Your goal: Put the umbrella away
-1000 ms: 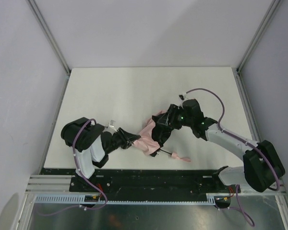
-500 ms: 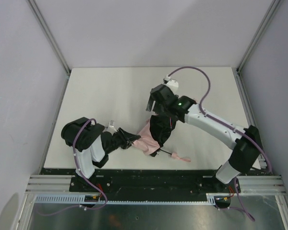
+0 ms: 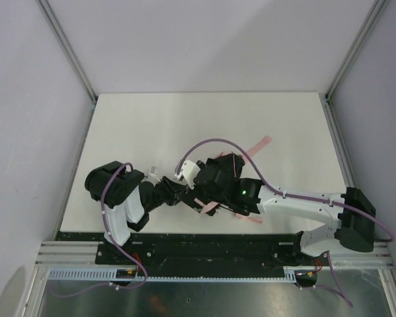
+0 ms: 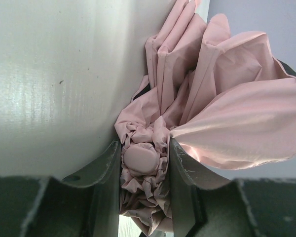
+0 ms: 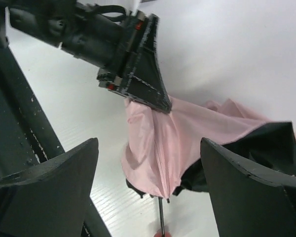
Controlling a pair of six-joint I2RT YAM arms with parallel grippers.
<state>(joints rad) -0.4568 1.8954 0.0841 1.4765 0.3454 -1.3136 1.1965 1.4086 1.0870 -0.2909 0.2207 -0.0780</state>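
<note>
The pale pink fabric folding umbrella [image 4: 212, 113], its canopy loose and crumpled, lies on the white bench [image 3: 152, 125] near the front edge, between both arms. The left hand [image 4: 144, 173] is part-closed on the bunched fabric around the round pink tip cap [image 4: 139, 158], likely anchoring that end. The right hand [image 5: 150, 168] hangs above the canopy, jaws wide and empty, seemingly poised to gather the folds

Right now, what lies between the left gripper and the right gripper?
The umbrella. In the right wrist view, its pink canopy hangs from the left gripper, which pinches its bunched top, and fills the stretch ahead of the right gripper, whose jaws stand wide open.
</note>
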